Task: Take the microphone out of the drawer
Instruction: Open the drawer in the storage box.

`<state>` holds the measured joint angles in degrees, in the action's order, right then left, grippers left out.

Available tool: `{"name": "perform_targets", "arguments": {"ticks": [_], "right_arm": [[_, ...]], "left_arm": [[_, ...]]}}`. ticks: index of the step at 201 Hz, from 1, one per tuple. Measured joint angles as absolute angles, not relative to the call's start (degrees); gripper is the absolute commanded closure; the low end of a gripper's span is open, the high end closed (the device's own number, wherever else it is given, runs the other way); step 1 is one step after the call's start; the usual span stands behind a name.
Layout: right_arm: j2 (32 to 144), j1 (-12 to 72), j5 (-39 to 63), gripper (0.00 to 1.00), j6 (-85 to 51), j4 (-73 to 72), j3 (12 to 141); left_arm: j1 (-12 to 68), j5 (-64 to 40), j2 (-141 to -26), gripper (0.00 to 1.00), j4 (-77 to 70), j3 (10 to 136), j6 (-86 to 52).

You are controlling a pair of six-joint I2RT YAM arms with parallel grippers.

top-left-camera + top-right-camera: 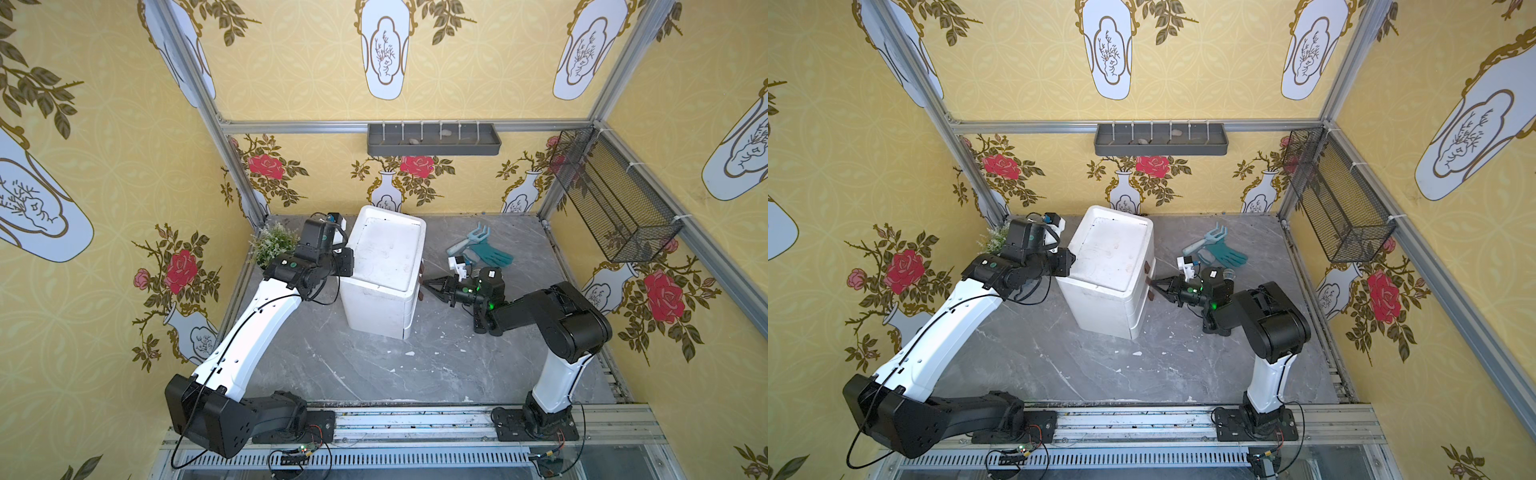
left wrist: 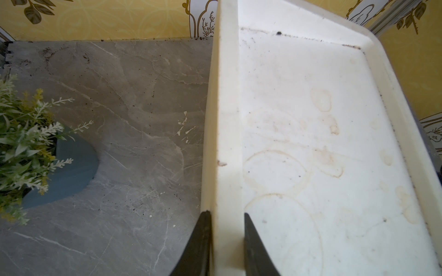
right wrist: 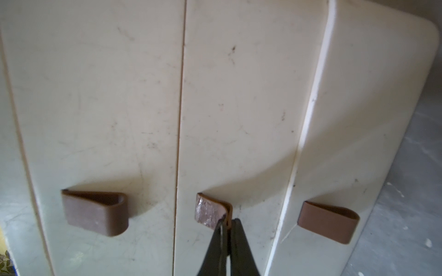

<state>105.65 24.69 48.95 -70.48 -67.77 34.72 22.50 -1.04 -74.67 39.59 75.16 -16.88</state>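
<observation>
1. Green and white, the potted plant (image 1: pixel 272 245) stands at ten o'clock on the grey table (image 1: pixel 374 365).
2. The left gripper (image 2: pixel 226 213) has its jaws narrow, clamped on the raised rim of the white drawer unit (image 1: pixel 386 266), which stands just off the table's centre toward twelve o'clock.
3. The right gripper (image 3: pixel 229 221), jaws pinched almost together, grips the tip of the middle handle (image 3: pixel 210 211) of three brown tabs on the unit's three o'clock face.
4. No drawer stands open far enough to show its inside. The microphone shows in no view, so its place cannot be told.
5. A teal glove (image 1: pixel 492 253) and a pale rake (image 1: pixel 469 239) lie touching at two o'clock.
</observation>
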Motion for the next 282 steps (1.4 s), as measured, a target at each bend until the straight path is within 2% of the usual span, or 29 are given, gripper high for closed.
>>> {"name": "perform_targets", "arguments": {"ticks": [57,129,214,282], "right_arm": [[106.2,21.8,50.4,1.0,-73.7,-74.8,31.4],[100.4,16.1,50.7,1.0,-73.5,-74.6,25.4],[92.3,12.8,50.0,1.0,-68.7,-63.2,23.6],[83.5,10.8,45.4,1.0,-63.4,-49.8,22.7]], "left_arm": [[22.5,-1.0,-74.7,1.0,39.6,75.2,-16.9],[22.5,-1.0,-74.7,1.0,39.5,75.2,-17.0],[22.5,-1.0,-74.7,1.0,39.5,75.2,-17.1],[22.5,-1.1,-74.7,1.0,39.5,75.2,-17.1]]}}
